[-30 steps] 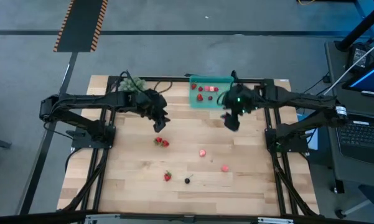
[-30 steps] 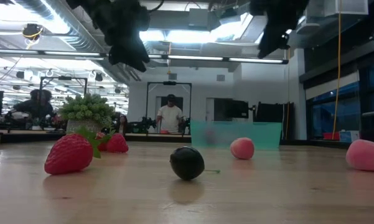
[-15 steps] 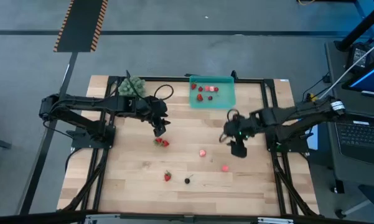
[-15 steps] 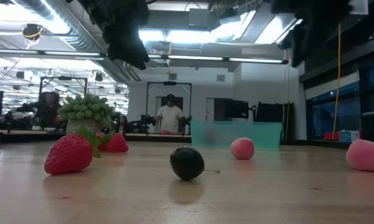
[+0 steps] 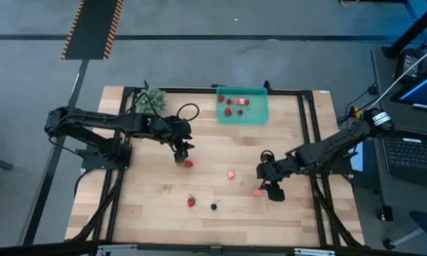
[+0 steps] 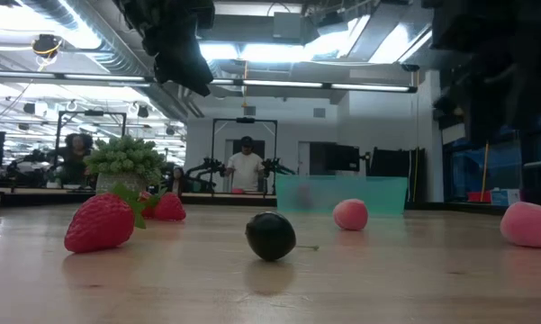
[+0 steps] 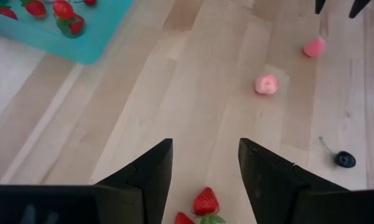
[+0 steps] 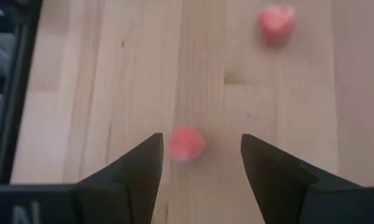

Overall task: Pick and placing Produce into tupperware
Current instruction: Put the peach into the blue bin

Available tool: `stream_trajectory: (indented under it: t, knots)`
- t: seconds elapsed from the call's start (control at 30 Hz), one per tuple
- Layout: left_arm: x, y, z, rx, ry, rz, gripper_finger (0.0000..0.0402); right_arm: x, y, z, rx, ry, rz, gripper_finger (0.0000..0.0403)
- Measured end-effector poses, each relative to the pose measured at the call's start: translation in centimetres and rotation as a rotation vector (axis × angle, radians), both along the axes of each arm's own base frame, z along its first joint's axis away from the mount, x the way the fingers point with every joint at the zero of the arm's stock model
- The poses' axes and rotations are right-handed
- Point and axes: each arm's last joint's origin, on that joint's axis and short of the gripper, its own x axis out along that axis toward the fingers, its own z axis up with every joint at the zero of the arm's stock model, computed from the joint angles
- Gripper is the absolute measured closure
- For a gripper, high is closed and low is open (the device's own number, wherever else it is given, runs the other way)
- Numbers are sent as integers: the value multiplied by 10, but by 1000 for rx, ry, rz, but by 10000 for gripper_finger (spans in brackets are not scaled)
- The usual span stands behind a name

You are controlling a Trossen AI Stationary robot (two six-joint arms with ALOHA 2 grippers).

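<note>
End effector (image 8: 199, 155) open, pink fruit (image 8: 187, 144) on the table below its fingers.

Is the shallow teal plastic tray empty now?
No. The shallow teal plastic tray already holds several small red strawberry pieces, seen in the high view.

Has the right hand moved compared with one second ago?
Yes. The right hand moved away from the shallow teal plastic tray, toward the table's near edge, to a pink fruit piece.

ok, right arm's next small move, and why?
Probably lower the right tool straight down and close. Its jaws are open with the pink fruit piece sitting below them on the table, not yet gripped.
</note>
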Motion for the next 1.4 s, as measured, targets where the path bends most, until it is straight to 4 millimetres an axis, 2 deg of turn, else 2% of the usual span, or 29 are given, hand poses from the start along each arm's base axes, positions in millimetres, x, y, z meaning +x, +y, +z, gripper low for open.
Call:
stream_trajectory:
  t: [0.4,0.53,0.73,1.07,1.4]
  knots:
    - [5,-13,-3,-28,-6,-11,225,0,0,-2,-42,-28,69,185]
    - [16,-27,-10,-30,-24,4,225,1,1,-1,-56,-63,105,185]
    - [29,-48,-33,30,48,-34,225,2,1,-4,-29,-23,47,183]
    - [36,-71,-50,59,96,-125,225,7,4,-20,-53,44,44,115]
    - [43,-73,-60,65,105,-125,225,5,11,-22,13,74,90,116]
